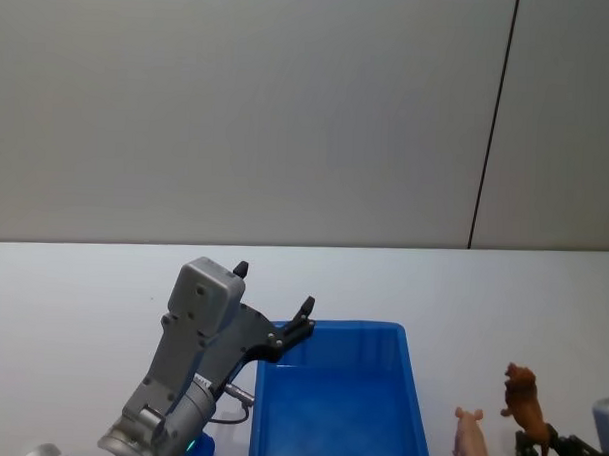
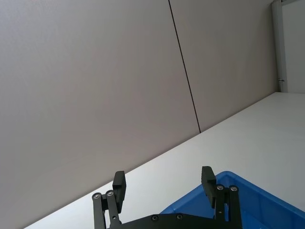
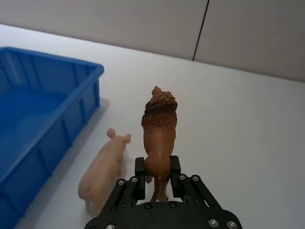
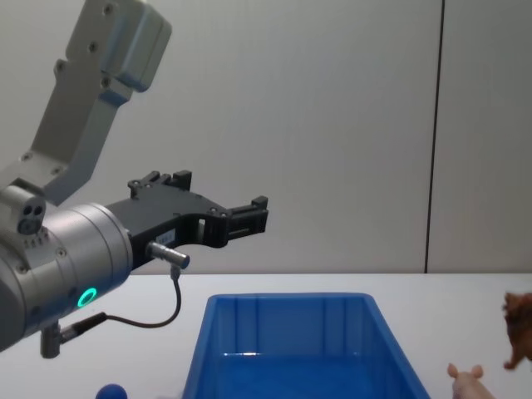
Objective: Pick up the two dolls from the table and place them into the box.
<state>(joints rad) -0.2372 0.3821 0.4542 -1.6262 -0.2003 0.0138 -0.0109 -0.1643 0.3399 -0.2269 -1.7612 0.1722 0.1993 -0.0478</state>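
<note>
Found at the near right corner of the table: right gripper, black fingers clamped on the hindquarters of the brown doll. Seen upright, maned head turned toward the far edge. Cannot tell whether its feet touch the tabletop.

Noted just beside it, on the side toward the box: pink pig doll, ungripped, on the table, snout toward the far edge. Near the right wall of the box but apart from it, by the shadowed strip of white between them. Confirmed from the head camera: brown doll, pink pig doll and right gripper grouped near the table's near edge, right of the box.

Placed along the near edge, about mid-table: box, bright blue, short side toward the far edge, nothing visible inside.

Recorded at the near edge, left of the box, low in the chest view: small blue ball.

Held in the air over the left rim of the box, well above it: left gripper, fingers spread apart, gripping nothing, aimed toward the far edge.

Beyond the far edge: plain grey wall with one dark vertical seam.
</note>
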